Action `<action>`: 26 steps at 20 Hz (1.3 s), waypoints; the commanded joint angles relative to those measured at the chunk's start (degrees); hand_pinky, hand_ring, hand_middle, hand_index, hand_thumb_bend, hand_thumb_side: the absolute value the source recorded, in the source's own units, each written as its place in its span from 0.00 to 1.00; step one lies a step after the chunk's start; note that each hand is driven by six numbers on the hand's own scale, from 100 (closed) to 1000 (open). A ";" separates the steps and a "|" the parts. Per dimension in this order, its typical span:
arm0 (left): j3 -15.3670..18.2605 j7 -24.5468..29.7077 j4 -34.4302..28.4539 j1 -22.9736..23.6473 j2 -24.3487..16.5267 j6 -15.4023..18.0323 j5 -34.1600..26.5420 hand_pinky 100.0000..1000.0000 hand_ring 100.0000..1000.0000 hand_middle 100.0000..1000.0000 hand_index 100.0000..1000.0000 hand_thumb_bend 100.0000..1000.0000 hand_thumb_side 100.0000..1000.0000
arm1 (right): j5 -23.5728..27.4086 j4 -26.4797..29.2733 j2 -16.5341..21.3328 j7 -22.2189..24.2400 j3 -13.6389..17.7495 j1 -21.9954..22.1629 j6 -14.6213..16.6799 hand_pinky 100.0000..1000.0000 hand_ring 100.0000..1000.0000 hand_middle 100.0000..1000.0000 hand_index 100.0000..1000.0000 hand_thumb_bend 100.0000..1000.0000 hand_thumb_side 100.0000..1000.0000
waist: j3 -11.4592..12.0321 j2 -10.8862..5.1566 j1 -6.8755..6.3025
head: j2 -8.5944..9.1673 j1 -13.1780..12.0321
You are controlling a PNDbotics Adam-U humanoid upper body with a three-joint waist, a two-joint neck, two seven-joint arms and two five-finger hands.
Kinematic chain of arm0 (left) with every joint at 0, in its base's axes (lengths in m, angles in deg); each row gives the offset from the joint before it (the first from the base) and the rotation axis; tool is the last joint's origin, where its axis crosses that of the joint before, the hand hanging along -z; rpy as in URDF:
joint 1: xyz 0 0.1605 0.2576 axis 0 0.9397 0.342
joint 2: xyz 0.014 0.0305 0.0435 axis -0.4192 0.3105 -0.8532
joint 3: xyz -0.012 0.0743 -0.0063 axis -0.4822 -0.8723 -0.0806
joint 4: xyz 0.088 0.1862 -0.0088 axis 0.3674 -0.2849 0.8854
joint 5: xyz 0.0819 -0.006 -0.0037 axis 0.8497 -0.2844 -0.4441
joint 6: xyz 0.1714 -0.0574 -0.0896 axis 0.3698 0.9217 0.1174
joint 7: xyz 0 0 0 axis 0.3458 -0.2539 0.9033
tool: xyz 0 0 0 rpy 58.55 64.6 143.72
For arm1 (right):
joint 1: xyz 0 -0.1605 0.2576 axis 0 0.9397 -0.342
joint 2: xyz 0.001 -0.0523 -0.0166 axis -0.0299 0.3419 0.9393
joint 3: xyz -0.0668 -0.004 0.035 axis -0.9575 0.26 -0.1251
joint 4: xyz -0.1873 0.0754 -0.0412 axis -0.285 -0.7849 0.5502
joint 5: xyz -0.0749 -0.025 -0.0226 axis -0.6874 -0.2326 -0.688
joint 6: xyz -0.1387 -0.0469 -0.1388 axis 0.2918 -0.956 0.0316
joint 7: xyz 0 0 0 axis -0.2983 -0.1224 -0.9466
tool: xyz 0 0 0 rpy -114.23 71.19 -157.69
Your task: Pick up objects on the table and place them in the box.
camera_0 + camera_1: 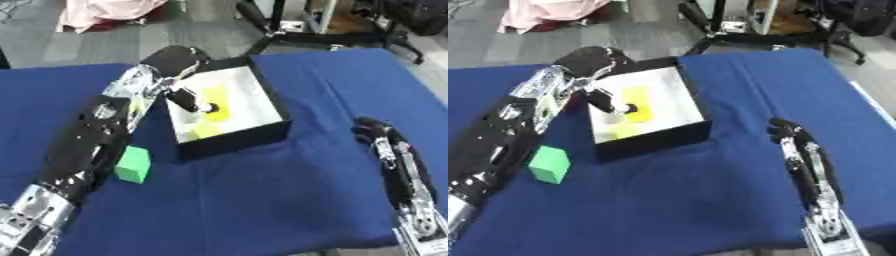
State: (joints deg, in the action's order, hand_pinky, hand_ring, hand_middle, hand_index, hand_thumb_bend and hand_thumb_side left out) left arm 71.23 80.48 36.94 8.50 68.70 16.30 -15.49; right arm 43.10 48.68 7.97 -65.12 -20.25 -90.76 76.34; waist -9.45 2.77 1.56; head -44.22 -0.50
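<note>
A black box (238,142) with a white floor stands in the middle of the blue table. A bright yellow thing (217,98) lies inside it, with a paler yellow-green patch (205,130) near the front wall. My left hand (178,61) reaches over the box's left rim. Its fingers (187,99) point roughly level across the box, tips beside the yellow thing, and hold nothing I can see. A green cube (549,164) sits on the cloth to the left of the box, next to my left forearm. My right hand (786,132) is held open above the table to the right of the box.
The blue cloth (289,200) covers the whole table; its far edge runs just behind the box. Beyond it are a grey floor, a pink cloth heap (103,12) and black stand legs (297,35).
</note>
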 commanded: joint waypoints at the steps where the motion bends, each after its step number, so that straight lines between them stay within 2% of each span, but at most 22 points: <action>1: 0.82 -1.53 -0.64 -1.03 -0.54 -0.25 0.45 0.79 0.68 0.72 0.89 0.61 0.69 | 0.30 0.67 0.30 0.19 0.05 -0.46 0.09 0.80 0.78 0.76 0.77 0.00 0.84 | -0.03 -1.05 0.80 | 0.10 0.07; 5: 0.37 0.27 -4.16 -1.73 -3.67 1.11 -4.59 0.78 0.66 0.70 0.86 0.58 0.70 | 0.16 0.57 0.26 -0.02 0.32 -0.35 0.03 0.80 0.78 0.76 0.77 0.00 0.84 | 0.32 -1.14 0.64 | 0.10 0.27; 8: -2.03 8.32 -10.01 -1.76 -9.44 5.63 -11.90 0.80 0.66 0.69 0.85 0.55 0.70 | -0.01 0.55 0.45 -0.32 0.63 -0.16 0.02 0.80 0.78 0.76 0.77 0.00 0.84 | 0.98 -1.34 0.30 | 0.10 0.92; 11: -3.62 17.14 -18.00 -0.41 -16.58 7.73 -22.32 0.80 0.63 0.66 0.82 0.53 0.67 | -0.23 0.53 0.77 -0.60 0.87 -0.01 -0.01 0.80 0.78 0.76 0.77 0.00 0.84 | 1.81 -1.55 -0.21 | 0.10 1.24; 14: -5.81 24.60 -26.28 2.63 -23.85 7.36 -32.10 0.80 0.63 0.66 0.82 0.52 0.64 | -0.41 0.55 0.91 -0.65 0.92 -0.02 0.02 0.80 0.78 0.76 0.77 0.00 0.84 | 2.32 -1.64 -0.65 | 0.10 1.66; 18: -8.41 35.12 -35.93 7.34 -31.29 5.94 -39.74 0.80 0.64 0.67 0.83 0.54 0.61 | -0.59 0.55 1.26 -0.75 1.02 -0.03 0.01 0.80 0.78 0.76 0.77 0.00 0.84 | 2.67 -1.65 -1.06 | 0.10 1.81; 23: -11.10 43.78 -40.05 10.49 -34.76 3.85 -43.95 0.80 0.66 0.69 0.84 0.58 0.60 | -0.68 0.56 1.34 -0.73 1.00 -0.04 0.02 0.80 0.78 0.76 0.77 0.00 0.83 | 2.74 -1.69 -1.26 | 0.10 1.85; 26: -12.95 45.66 -40.33 11.60 -35.18 4.33 -44.60 0.80 0.66 0.70 0.84 0.60 0.59 | -0.72 0.57 1.42 -0.77 1.05 -0.08 0.03 0.80 0.78 0.76 0.77 0.00 0.84 | 2.61 -1.68 -1.30 | 0.10 1.81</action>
State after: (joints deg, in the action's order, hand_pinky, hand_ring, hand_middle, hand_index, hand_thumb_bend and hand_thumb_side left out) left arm 58.48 122.46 -2.37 20.83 35.54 17.94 -59.38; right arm 42.57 48.65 8.12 -65.72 -19.63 -90.29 76.32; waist -6.73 2.77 1.08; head -44.22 1.16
